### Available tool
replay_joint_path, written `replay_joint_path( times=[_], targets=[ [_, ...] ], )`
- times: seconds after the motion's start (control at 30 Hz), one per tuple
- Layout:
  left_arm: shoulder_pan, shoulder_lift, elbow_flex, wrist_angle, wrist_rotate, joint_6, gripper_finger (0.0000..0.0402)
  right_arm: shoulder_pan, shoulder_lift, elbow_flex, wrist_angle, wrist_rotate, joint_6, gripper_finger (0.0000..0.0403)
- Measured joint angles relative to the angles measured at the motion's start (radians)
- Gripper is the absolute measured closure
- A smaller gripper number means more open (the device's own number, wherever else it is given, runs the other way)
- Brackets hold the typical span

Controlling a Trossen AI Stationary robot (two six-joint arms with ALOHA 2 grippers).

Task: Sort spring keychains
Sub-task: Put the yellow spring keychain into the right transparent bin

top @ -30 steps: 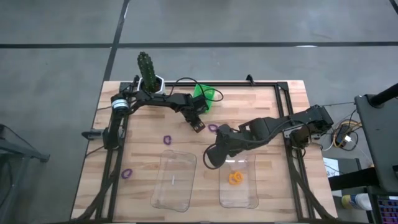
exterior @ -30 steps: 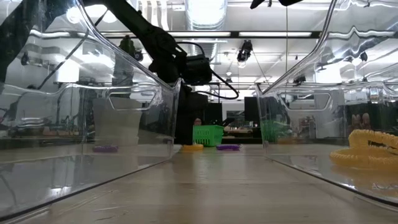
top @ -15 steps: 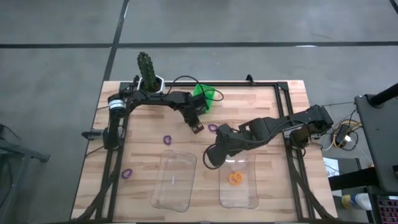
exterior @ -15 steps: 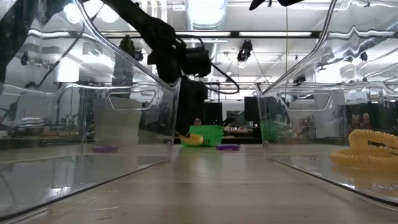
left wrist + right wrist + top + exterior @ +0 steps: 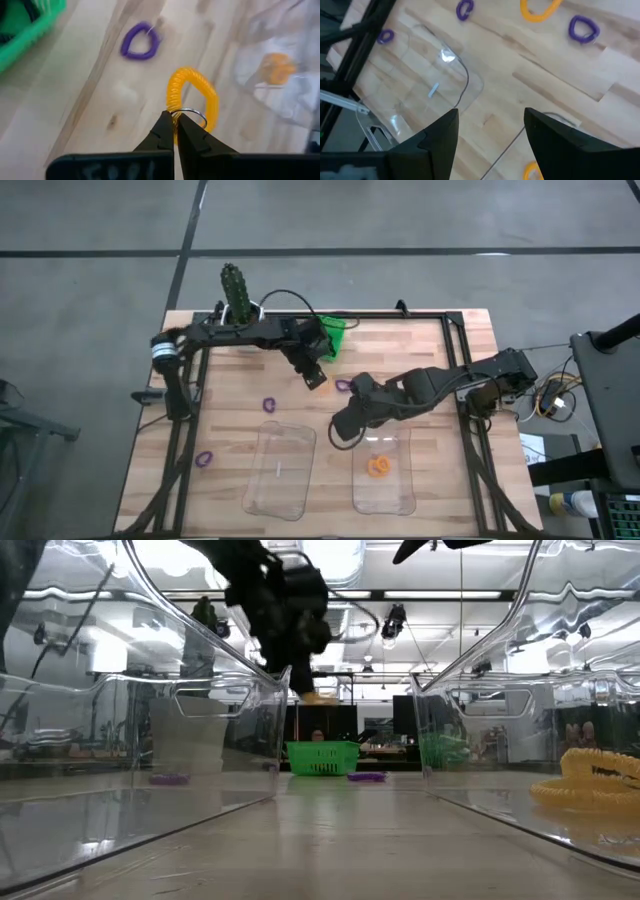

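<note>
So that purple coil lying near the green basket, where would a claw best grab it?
Probably from straight above, pinching one side of the loop. The purple coil lies flat on the table as an open ring, so one finger can drop inside it and one outside. The left claw holds the orange coil in much that way, by its ring end.

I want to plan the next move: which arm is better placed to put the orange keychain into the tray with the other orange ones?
Right: its gripper is beside that tray, open, empty; the left gripper already holds the orange keychain and can hand it over.
</note>
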Motion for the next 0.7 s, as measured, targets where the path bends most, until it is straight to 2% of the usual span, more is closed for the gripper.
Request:
replay_joint_path(
  times=[0.27, 0.5, 0.7],
  targets=[
    [-0.001, -0.164, -0.002, 0.031, 0.014, -0.067, 0.0401, -0.022, -0.007, 0.0, 0.008, 0.027, -0.062, 0.0184],
    [-0.006, -0.269, -0.002, 0.058, 0.017, -0.115, 0.0401, -0.066, -0.024, 0.001, 0.046, 0.189, -0.045, 0.0184],
    [-0.007, -0.333, -0.002, 0.082, 0.007, -0.144, 0.0401, -0.121, -0.042, 0.002, 0.174, 0.226, -0.101, 0.0184]
  ],
)
